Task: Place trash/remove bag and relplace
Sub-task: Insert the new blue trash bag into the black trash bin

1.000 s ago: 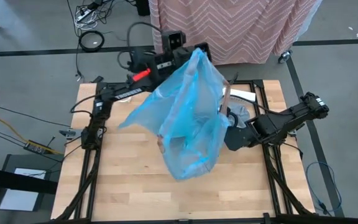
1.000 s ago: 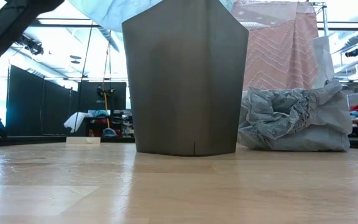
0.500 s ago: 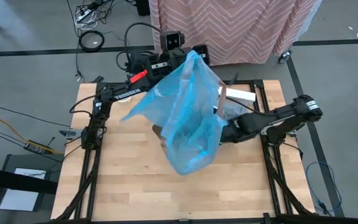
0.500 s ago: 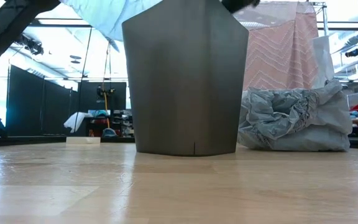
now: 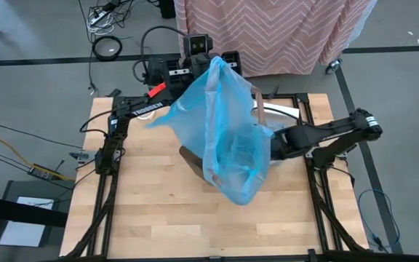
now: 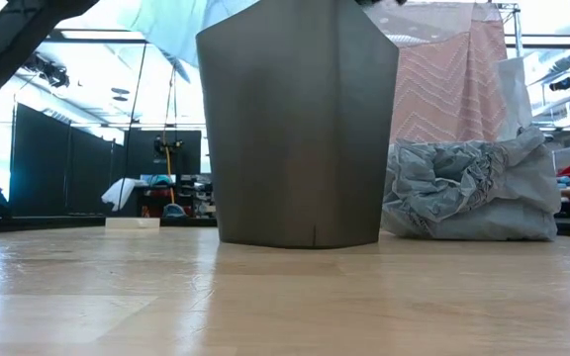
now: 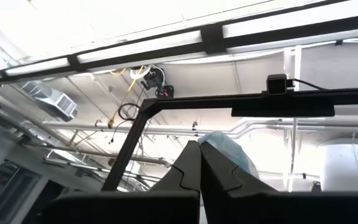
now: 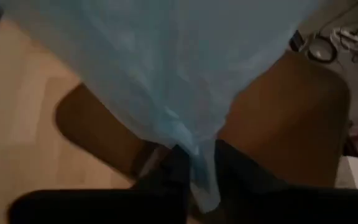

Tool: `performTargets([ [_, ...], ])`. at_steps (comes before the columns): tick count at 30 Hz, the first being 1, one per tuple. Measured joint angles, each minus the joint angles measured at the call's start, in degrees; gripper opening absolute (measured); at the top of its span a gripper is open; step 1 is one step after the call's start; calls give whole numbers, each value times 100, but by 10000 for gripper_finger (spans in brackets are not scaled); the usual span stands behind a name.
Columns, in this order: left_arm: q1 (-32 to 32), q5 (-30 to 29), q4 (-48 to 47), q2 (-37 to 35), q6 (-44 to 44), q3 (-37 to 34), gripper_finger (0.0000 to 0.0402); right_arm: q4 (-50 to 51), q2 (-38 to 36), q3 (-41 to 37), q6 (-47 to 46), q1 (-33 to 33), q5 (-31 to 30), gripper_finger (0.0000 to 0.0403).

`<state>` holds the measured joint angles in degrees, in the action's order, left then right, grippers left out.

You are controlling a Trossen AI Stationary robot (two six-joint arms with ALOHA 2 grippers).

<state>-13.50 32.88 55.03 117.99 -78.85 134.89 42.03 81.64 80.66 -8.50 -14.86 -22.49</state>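
Both arms held the blue bag (image 5: pixel 228 138) above the bin (image 6: pixel 298 129): left hand (image 7: pixel 199 167) raised high, fingers pinched on its top; right hand (image 8: pixel 194 171) opening at its side. Grey bag (image 6: pixel 473 193) lay crumpled on the table (image 6: pixel 285 297).

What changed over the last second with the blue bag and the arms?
The blue bag swung toward the right arm; the right gripper moved down and is now opening on its film. The left gripper, shut on the bag's top, edged back. The bin and crumpled grey bag barely moved.
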Motion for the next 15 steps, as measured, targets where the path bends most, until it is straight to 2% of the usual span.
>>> performTargets([
  [7, 319, -14, 6, 2, -56, 0, 5, 56, -493, 0, 70, -406, -421, 146],
  [11, 477, 39, 293, 2, 216, 0, 5, 68, -601, -2, 115, -521, -800, 158],
  [15, 608, 122, 815, 2, 621, 2, 3, 517, -635, -2, 80, -533, -1140, 156],
])
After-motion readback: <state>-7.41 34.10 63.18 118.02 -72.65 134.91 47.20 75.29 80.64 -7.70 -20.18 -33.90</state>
